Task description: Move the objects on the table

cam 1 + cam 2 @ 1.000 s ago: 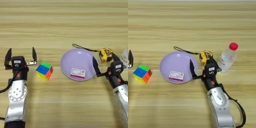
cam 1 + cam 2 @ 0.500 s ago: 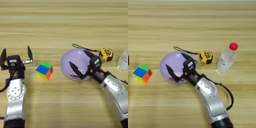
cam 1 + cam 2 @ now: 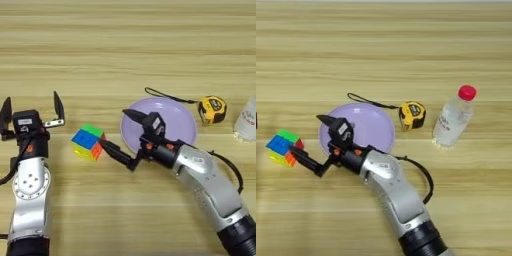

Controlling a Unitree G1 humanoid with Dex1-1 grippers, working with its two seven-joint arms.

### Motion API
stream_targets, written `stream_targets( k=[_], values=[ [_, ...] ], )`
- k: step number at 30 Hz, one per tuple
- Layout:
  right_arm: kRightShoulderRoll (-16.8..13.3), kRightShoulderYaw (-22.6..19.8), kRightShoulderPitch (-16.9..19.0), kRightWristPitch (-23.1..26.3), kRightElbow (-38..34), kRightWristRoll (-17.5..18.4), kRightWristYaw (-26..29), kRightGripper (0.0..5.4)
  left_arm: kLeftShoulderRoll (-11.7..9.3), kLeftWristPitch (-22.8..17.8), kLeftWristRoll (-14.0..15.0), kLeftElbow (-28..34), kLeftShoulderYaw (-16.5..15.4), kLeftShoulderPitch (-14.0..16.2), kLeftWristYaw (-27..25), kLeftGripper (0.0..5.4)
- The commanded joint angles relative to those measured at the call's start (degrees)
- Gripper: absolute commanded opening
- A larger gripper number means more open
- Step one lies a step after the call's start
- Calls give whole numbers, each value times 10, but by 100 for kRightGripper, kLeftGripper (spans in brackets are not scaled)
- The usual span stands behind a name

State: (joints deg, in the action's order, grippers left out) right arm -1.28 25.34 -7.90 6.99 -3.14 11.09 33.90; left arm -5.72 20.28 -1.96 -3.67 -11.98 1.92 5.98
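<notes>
My right gripper (image 3: 121, 133) has swung far left across the purple plate (image 3: 180, 120), and its jaws are wide apart, one tip right beside the puzzle cube (image 3: 88, 141). The cube sits in the same spot on the desk (image 3: 125, 50). My left gripper (image 3: 31, 108) has slid a bit left, jaws apart. The bottle (image 3: 454, 116) still stands right of the yellow tape measure (image 3: 412, 114).

Bottle (image 3: 247, 120) cut by the right edge; plate's (image 3: 175, 117) label perhaps behind the right claw (image 3: 114, 131).
</notes>
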Motion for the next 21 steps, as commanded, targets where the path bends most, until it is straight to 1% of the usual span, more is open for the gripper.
stream_targets(
  k=[1,5,9,14,17,21],
  values=[
    [24,32,-31,5,34,-38,-16,539,-4,-8,0,-2,-2,-5,2,540],
    [43,51,-47,-20,81,-66,-24,539,-3,-9,-1,0,-2,-4,3,540],
    [55,60,-63,-47,123,-84,-29,539,-2,-9,-1,3,-3,-4,4,540],
    [70,54,-95,-94,185,-107,-49,539,-1,-9,-2,6,-2,-3,5,540],
    [76,49,-108,-114,215,-109,-52,539,0,-9,-3,7,-1,-2,5,540],
    [83,51,-115,-130,241,-111,-52,539,2,-10,-4,10,0,0,7,540]
  ],
)
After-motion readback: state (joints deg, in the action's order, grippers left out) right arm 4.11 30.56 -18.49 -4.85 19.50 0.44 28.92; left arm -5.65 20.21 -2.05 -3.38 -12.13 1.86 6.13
